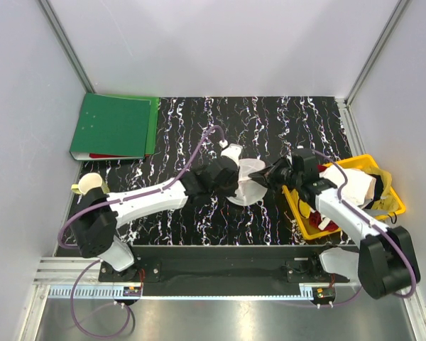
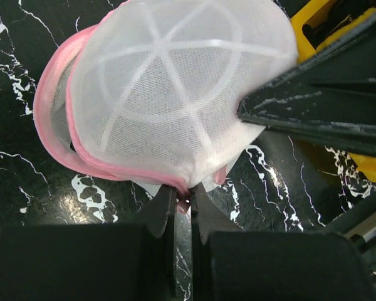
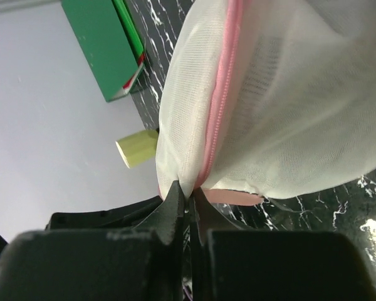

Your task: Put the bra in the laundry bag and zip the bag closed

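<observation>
The laundry bag (image 1: 248, 182), a white mesh drum with pink rims, is held between both grippers above the middle of the table. My left gripper (image 1: 234, 179) is shut on the bag's pink zipper edge; in the left wrist view (image 2: 183, 192) the bag's round spoked end (image 2: 169, 88) fills the frame above the jaws. My right gripper (image 1: 273, 175) is shut on the mesh beside the pink zipper line (image 3: 220, 94), as the right wrist view (image 3: 188, 195) shows. The black bra is not in view in any frame.
A yellow plastic basket (image 1: 307, 217) with white and red clothes stands at the right, under the right arm. A green binder (image 1: 113, 126) lies at the back left. A pale yellow mug (image 1: 91, 183) sits by the left edge. Grey walls enclose the table.
</observation>
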Robot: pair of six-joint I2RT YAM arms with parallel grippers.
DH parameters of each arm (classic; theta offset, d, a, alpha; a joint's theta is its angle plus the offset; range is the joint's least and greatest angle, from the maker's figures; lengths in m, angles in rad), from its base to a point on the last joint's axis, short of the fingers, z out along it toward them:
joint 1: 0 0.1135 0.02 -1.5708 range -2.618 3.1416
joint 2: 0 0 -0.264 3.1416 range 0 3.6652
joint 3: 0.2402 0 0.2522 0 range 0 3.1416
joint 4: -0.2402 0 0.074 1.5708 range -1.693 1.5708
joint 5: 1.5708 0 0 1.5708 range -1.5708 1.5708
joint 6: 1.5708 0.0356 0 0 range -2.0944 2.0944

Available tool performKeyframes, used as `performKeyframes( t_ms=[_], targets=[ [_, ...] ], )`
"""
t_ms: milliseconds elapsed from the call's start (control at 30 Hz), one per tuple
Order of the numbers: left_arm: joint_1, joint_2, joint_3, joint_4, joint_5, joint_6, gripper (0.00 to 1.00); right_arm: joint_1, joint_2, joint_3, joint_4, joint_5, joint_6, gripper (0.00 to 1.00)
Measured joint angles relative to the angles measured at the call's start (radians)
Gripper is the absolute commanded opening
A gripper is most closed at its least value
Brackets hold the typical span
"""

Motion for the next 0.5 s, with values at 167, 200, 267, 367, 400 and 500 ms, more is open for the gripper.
performKeyframes(
  t_ms=[167,200,267,367,400,500],
  targets=[
    [0.044,-0.034,-0.041,0.039,0.078,0.039,0.0,-0.016,0.123,0.114,-0.03,-0.091,-0.145,0.0],
    [0.052,-0.037,-0.049,0.051,0.094,0.045,0.0,-0.019,0.15,0.142,-0.045,-0.108,-0.175,0.0],
    [0.063,-0.039,-0.06,0.07,0.126,0.052,0.0,-0.026,0.195,0.193,-0.079,-0.136,-0.238,0.0],
    [0.071,-0.039,-0.063,0.089,0.157,0.055,0.0,-0.035,0.227,0.249,-0.154,-0.15,-0.328,0.13],
    [0.071,-0.039,-0.063,0.092,0.163,0.052,0.0,-0.036,0.227,0.26,-0.171,-0.151,-0.345,0.25],
    [0.071,-0.027,-0.047,0.073,0.179,0.036,0.0,-0.042,0.208,0.266,-0.207,-0.138,-0.385,0.38]
  ],
)
